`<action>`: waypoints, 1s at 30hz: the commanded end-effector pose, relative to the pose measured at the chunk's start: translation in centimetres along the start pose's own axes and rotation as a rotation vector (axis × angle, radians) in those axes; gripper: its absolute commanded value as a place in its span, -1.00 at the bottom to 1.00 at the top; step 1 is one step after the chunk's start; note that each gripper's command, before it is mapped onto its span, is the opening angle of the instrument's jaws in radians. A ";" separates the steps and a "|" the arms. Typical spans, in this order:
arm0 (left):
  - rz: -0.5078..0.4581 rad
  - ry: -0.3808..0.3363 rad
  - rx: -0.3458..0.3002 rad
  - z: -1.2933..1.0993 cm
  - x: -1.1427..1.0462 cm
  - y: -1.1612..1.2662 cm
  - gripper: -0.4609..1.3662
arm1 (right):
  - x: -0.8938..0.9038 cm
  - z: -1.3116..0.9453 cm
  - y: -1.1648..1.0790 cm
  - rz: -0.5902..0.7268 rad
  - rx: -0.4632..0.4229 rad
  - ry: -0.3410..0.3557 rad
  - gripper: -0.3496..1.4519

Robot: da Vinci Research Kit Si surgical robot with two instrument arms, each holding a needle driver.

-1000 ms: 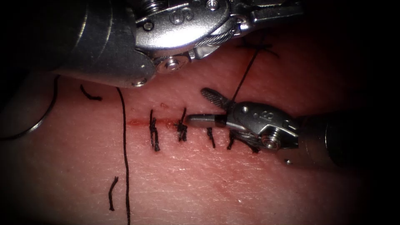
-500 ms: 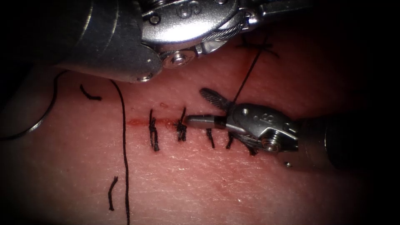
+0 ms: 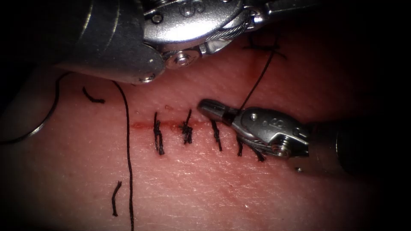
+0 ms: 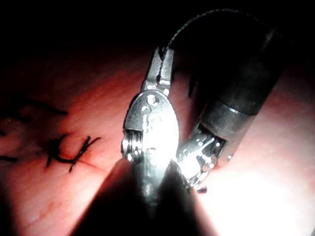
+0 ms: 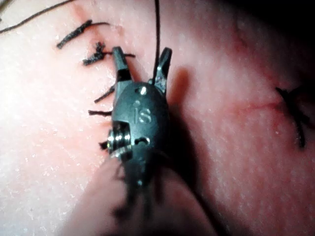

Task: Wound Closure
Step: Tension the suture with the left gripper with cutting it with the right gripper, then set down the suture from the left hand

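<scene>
The cut (image 3: 143, 125) runs across the tissue (image 3: 205, 184) with four dark stitches (image 3: 186, 128) over it. Just above its right end, a slack, bowed thread (image 3: 257, 81) climbs towards the left tool (image 4: 161, 61). In its own close view, that tool's jaws are pressed together, pinching the thread at their tip. The right tool (image 3: 214, 110) lies over the right end of the cut. From above, its jaws look pressed together, with the thread entering at their root. Its close view (image 5: 141, 59) shows a gap between the tips with the thread inside, so I cannot judge how firm that hold is. As I read it, the work in hand is managing this one strand between the two tools. To do that well, keep the strand straight and only lightly tensioned, and keep any pull in line with the stitch rather than across it, so the tissue edges are not dragged. The right tool's tips should also stay off the neighbouring stitches beneath them. The needle (image 3: 45, 119) lies free on the tissue well to the left of the cut, held by neither tool and not in the tissue. A slack length of thread (image 3: 128, 162) and short cut ends (image 3: 114, 199) lie on the tissue left of the stitches.
</scene>
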 end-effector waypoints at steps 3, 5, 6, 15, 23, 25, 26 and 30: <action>0.002 0.003 -0.004 -0.04 0.02 -0.02 -0.88 | -0.04 -0.04 0.02 -0.001 0.009 0.002 0.99; 0.001 0.005 -0.002 -0.06 0.03 -0.04 -0.88 | -0.05 -0.09 0.03 -0.003 0.014 0.002 0.98; 0.001 0.004 0.000 -0.06 0.04 -0.04 -0.88 | -0.05 -0.10 0.03 -0.003 0.015 0.002 0.98; 0.000 0.006 0.001 -0.08 0.04 -0.06 -0.88 | -0.01 -0.53 0.19 -0.090 0.026 0.010 0.99; 0.024 0.007 0.006 -0.05 0.03 -0.03 -0.88 | 0.05 -0.94 0.46 -0.103 -0.034 0.013 0.98; 0.061 0.006 0.012 -0.03 0.03 -0.01 -0.88 | 0.11 -1.09 0.58 -0.112 -0.057 0.014 0.97; 0.079 0.007 0.013 -0.02 0.02 -0.01 -0.88 | 0.13 -1.16 0.63 -0.114 -0.065 0.011 0.96; 0.181 0.009 0.006 -0.01 0.00 0.01 -0.88 | 0.25 -1.48 0.85 -0.133 -0.113 0.012 0.93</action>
